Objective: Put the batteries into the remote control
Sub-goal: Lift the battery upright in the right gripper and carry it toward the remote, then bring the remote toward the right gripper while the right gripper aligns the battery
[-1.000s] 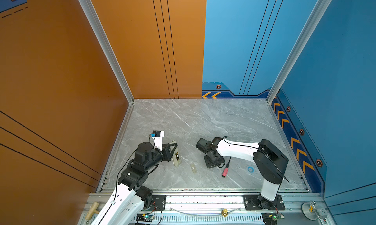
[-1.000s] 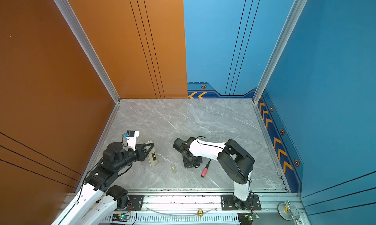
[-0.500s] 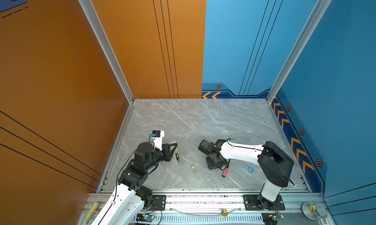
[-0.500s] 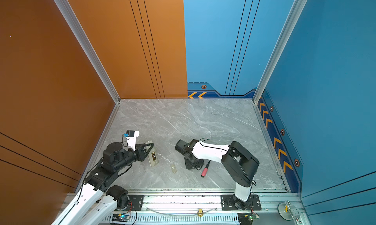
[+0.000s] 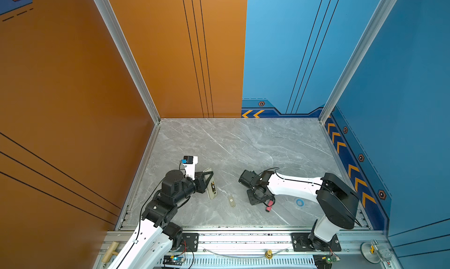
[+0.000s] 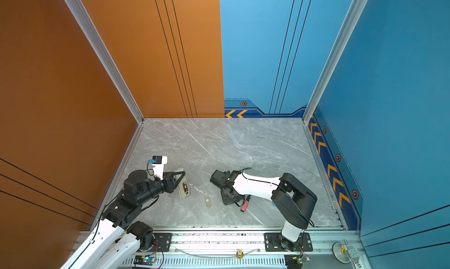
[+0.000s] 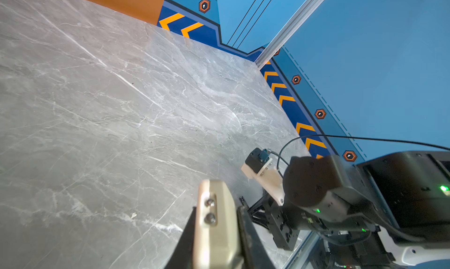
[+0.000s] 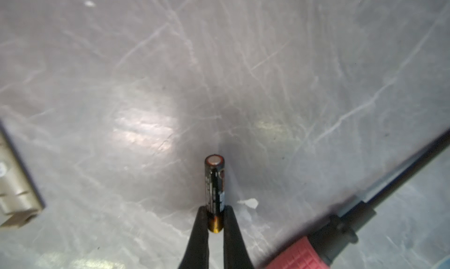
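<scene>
Pinching one battery near its gold end, the right gripper has its two black fingers pressed against the dark cylinder, whose silver end points up toward the wrist camera over the grey marble table. In both top views this gripper sits low over the table near the front middle, the battery itself hidden under it.

The remote control is held back-up above the table to the left, its recess showing a dark and gold battery already in it. The left gripper is clamped on the remote's sides; the left wrist view shows the beige body held between the black fingers.

A small beige cover lies on the table between the remote and the right gripper, apart from both. A screwdriver with a pink handle lies just beside the right gripper, toward the front edge.
</scene>
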Robot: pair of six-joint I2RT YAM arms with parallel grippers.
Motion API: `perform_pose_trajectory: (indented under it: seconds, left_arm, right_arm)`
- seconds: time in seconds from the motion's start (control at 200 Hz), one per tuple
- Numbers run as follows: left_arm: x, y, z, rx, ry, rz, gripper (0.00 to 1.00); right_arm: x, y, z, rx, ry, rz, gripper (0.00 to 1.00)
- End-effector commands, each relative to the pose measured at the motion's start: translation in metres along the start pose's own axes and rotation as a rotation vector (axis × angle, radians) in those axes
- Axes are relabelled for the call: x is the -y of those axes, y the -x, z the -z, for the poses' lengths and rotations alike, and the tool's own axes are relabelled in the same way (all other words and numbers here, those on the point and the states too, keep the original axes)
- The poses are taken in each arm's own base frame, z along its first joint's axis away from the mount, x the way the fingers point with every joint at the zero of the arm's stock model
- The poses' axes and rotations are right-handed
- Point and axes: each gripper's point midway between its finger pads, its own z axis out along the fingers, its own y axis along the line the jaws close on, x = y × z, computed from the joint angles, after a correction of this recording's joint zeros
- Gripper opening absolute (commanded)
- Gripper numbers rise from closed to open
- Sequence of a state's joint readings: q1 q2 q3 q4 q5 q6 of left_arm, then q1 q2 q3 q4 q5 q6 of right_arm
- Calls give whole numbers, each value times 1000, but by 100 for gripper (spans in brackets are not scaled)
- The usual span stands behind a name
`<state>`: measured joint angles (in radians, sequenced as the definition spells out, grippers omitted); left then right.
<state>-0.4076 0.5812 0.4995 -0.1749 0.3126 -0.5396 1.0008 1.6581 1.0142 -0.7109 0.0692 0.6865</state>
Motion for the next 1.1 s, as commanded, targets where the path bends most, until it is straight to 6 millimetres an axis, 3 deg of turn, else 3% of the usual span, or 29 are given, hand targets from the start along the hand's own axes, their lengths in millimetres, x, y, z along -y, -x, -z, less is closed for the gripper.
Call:
perform_pose_trajectory:
  seconds: [0.0, 0.481, 0.651, 0.866, 1.096]
  left_arm:
    - [20, 6, -8, 22, -117, 9, 0]
    - [25, 8, -43, 7, -215, 90, 0]
    - [29, 11, -51, 17, -245, 92, 0]
    - [31, 10, -57, 19, -279, 90, 0]
    - [32, 7, -62, 24, -315, 117, 0]
  right_arm:
    - [-10, 16, 25, 137, 36, 65, 0]
    - [-35, 8, 109, 311, 240, 59, 0]
    - [-51, 16, 132, 329, 292, 74, 0]
    - [-76, 28, 144, 297, 341, 99, 0]
    - [-88, 30, 152, 265, 387, 99, 0]
